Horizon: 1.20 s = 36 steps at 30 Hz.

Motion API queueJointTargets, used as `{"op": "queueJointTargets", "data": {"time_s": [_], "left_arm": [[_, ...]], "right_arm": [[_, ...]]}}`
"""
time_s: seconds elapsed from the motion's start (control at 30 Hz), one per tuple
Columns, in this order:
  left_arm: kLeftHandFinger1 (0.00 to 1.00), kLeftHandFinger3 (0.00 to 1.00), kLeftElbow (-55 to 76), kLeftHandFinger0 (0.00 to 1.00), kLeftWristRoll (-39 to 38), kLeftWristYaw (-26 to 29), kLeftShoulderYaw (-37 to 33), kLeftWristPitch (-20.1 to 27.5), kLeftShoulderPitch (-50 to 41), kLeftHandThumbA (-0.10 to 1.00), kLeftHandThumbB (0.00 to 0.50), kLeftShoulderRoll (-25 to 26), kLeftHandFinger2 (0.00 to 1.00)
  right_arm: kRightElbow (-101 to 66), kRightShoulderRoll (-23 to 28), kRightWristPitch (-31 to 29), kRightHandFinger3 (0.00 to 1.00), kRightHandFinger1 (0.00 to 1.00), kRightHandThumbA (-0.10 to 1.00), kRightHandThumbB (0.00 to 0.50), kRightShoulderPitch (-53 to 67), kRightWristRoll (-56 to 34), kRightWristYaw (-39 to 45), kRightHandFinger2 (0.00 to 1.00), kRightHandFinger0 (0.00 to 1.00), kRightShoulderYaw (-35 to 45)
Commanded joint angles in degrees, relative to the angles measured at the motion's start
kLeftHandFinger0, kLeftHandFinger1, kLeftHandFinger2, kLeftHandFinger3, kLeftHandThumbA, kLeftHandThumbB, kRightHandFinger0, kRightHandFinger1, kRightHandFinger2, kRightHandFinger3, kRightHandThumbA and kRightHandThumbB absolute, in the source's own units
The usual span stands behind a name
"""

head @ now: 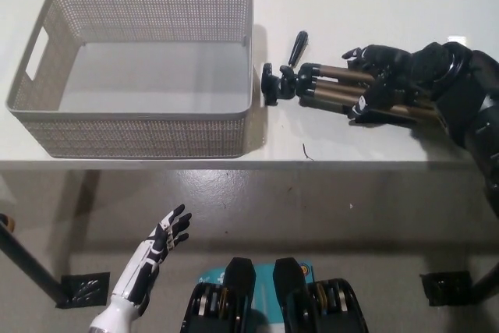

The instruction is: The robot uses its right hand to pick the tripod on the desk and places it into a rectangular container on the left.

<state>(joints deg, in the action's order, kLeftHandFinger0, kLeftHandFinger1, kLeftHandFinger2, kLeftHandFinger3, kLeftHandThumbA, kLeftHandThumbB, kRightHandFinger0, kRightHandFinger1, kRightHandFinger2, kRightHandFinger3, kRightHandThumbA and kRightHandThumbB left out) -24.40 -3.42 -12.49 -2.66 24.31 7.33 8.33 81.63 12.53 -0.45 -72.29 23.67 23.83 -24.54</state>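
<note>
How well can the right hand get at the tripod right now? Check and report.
Probably yes: the right hand already lies over the tripod legs on the desk, nothing between them. Whether it grips is unclear. The left hand is held in front of the desk edge.

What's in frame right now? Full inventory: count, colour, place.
basket: 1, grey perforated, rectangular, nothing visible inside, left half of the desk.
tripod: 1, bronze legs folded, black head and handle, lying on the desk right of the basket, head toward it.
desk: 1, white, across the top of the view.
floor: grey, below the desk edge.
right hand: black, draped over the tripod legs; grip not clear.
left hand: white arm with dark fingers spread, lower left, in front of the desk edge, holding nothing.
</note>
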Motion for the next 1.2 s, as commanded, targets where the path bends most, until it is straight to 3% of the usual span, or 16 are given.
{"op": "queueJointTargets", "data": {"time_s": [0.0, 0.07, 0.17, 0.37, 0.47, 0.5, 0.53, 0.6, 0.63, 0.67, 0.7, 0.77, 0.9, 1.07, 1.1, 1.17], "left_arm": [[1.00, 1.00, 1.24, 1.00, -0.54, -0.54, 0.43, 2.07, 1.01, 1.00, 0.500, 0.96, 1.00], [1.00, 1.00, 1.40, 1.00, -0.67, -0.67, 0.41, 1.89, 0.94, 1.00, 0.500, 1.01, 1.00], [1.00, 1.00, 1.75, 1.00, -0.50, -0.51, 0.37, 1.30, 1.24, 1.00, 0.500, 0.84, 1.00], [1.00, 1.00, 1.19, 1.00, -0.71, -0.70, 0.35, 1.64, 1.93, 1.00, 0.500, 0.83, 1.00], [1.00, 1.00, 0.82, 1.00, -0.87, -1.04, 0.21, 2.10, 2.01, 1.00, 0.500, 0.84, 1.00], [1.00, 1.00, 0.64, 1.00, -1.18, -1.31, 0.21, 2.34, 2.02, 1.00, 0.500, 0.88, 1.00], [1.00, 1.00, 0.63, 1.00, -1.27, -1.35, 0.24, 2.26, 2.03, 1.00, 0.500, 0.89, 1.00], [1.00, 1.00, 0.79, 1.00, -1.13, -1.19, 0.37, 2.06, 1.98, 1.00, 0.500, 0.85, 1.00], [1.00, 1.00, 0.81, 1.00, -1.16, -1.21, 0.38, 2.06, 1.98, 1.00, 0.500, 0.84, 1.00], [1.00, 1.00, 0.96, 1.00, -0.80, -0.98, 0.36, 1.93, 1.95, 1.00, 0.500, 0.83, 1.00], [1.00, 1.00, 0.99, 1.00, -0.88, -1.21, 0.32, 1.78, 2.28, 1.00, 0.500, 1.00, 1.00], [1.00, 1.00, 0.57, 1.00, -1.30, -1.62, 0.31, 2.14, 2.23, 1.00, 0.500, 1.02, 1.00], [1.00, 1.00, 0.63, 1.00, -1.44, -1.69, 0.37, 1.99, 2.05, 1.00, 0.500, 0.96, 1.00], [1.00, 1.00, 0.39, 1.00, -1.35, -1.69, 0.42, 2.09, 2.12, 1.00, 0.500, 0.97, 1.00], [1.00, 1.00, 0.22, 1.00, -1.44, -1.79, 0.45, 2.10, 2.17, 1.00, 0.500, 0.94, 1.00], [1.00, 1.00, 0.45, 1.00, -1.23, -1.77, 0.43, 1.81, 1.89, 1.00, 0.500, 1.00, 1.00]], "right_arm": [[1.37, -2.01, 4.31, 1.00, 1.00, 1.00, 0.500, 3.32, 4.25, -1.34, 1.00, 1.00, -4.01], [1.65, -3.18, 9.69, 1.00, 1.00, 0.76, 0.499, 4.37, 6.17, -7.53, 1.00, 1.00, -6.38], [1.76, -4.00, 12.79, 1.00, 1.00, 0.64, 0.500, 5.86, 14.47, -14.86, 1.00, 1.00, -16.16], [2.73, -4.79, 17.99, 1.00, 1.00, 0.77, 0.500, 8.51, 27.63, -16.60, 1.00, 1.00, -35.10], [2.51, -4.00, 16.79, 1.00, 1.00, 0.64, 0.482, 8.64, 25.88, -18.47, 1.00, 1.00, -36.39], [2.30, -3.53, 15.73, 1.00, 0.61, 0.43, 0.358, 8.76, 24.86, -21.33, 0.79, 0.55, -36.08], [2.18, -3.36, 15.41, 1.00, 0.16, 0.30, 0.342, 8.93, 24.48, -23.31, 0.37, 0.08, -36.25], [1.41, -2.37, 11.97, 0.78, 0.00, -0.09, 0.278, 9.44, 21.39, -32.84, 0.24, 0.00, -33.71], [1.35, -2.27, 11.43, 0.76, 0.00, -0.10, 0.271, 9.47, 20.80, -33.67, 0.21, 0.00, -33.16], [1.17, -1.94, 9.18, 0.79, 0.25, -0.10, 0.202, 9.18, 17.78, -33.85, 0.45, 0.18, -30.15], [1.02, -1.64, 7.81, 0.76, 0.49, -0.10, 0.234, 8.65, 14.77, -34.37, 0.63, 0.43, -26.85], [0.83, -1.34, 6.21, 0.70, 0.53, -0.10, 0.213, 8.24, 11.79, -34.89, 0.65, 0.47, -22.73], [0.53, -0.48, 3.19, 0.63, 0.48, -0.10, 0.228, 7.03, 9.12, -35.32, 0.61, 0.41, -16.02], [0.01, 0.88, -0.30, 0.64, 0.58, -0.10, 0.240, 4.12, 9.92, -36.23, 0.67, 0.51, -12.18], [-0.18, 1.18, -1.26, 0.62, 0.54, -0.10, 0.238, 3.56, 9.91, -36.77, 0.62, 0.46, -11.64], [-0.59, 1.68, -2.26, 0.45, 0.26, -0.10, 0.213, 2.25, 10.24, -37.69, 0.39, 0.15, -11.09]]}}
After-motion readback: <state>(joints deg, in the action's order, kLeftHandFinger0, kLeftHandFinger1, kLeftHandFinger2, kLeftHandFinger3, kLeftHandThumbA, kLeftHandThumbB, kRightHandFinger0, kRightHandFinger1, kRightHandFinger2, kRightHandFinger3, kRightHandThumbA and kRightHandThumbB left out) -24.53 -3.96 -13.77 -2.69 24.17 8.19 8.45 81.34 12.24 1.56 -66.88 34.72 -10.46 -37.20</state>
